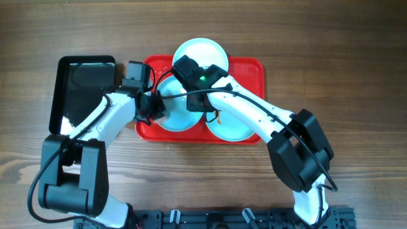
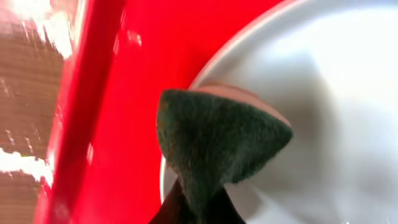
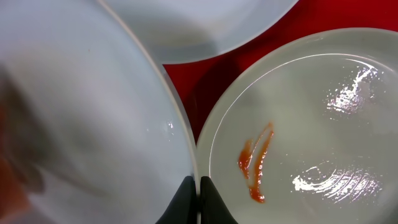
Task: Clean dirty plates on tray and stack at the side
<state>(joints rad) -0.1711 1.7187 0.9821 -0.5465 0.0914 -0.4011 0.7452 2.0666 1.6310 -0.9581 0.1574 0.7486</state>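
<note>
Though pale and glossy, one plate (image 3: 323, 143) bears an orange-red smear (image 3: 255, 165).

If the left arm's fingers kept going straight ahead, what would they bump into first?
Probably the pale plate near its rim: the green pad they hold looks pressed against it, though depth is unclear.

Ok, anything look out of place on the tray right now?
The far plate hangs over the far rim of the tray instead of sitting fully inside. The near right plate carries an orange-red smear. Nothing looks spilled or broken.
</note>
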